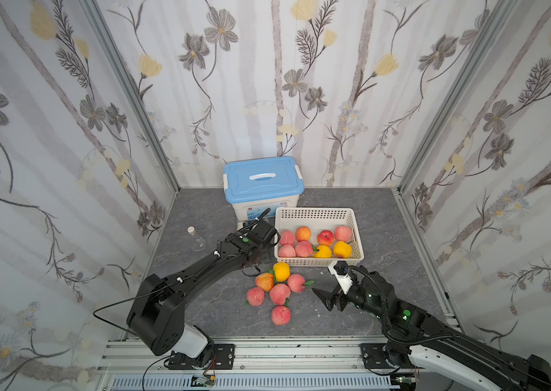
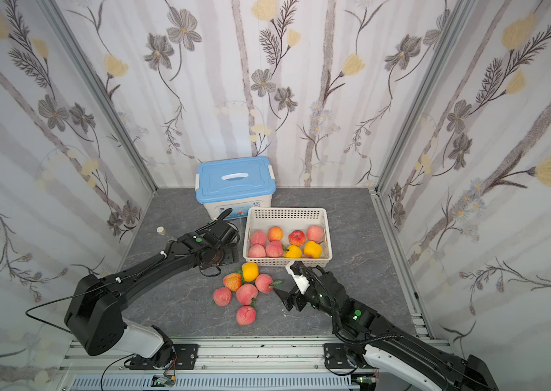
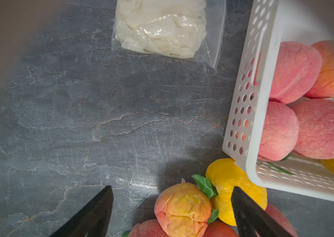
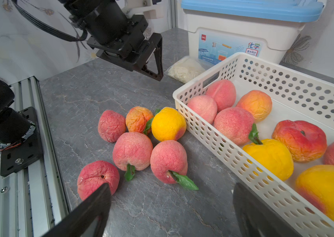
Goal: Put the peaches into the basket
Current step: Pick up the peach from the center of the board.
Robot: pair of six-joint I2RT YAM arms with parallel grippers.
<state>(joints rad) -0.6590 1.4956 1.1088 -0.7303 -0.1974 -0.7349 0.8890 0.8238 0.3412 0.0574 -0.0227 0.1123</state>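
Eight peaches (image 1: 304,248) sit in the white basket (image 1: 314,212); six more cluster on the table (image 1: 226,315) just outside its near corner. Left gripper (image 3: 172,188) gapes empty, an orange peach (image 3: 182,207) untouched on the table away from its jaws; right gripper (image 4: 172,185) gapes empty, short of the cluster

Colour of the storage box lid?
Light blue lid with a white handle; clearest in a top view.

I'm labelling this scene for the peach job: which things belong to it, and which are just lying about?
Job: six loose peaches on the table; eight stowed peaches; the basket holding them.
Lying about: blue-lidded storage box; glass flask; plastic bag.
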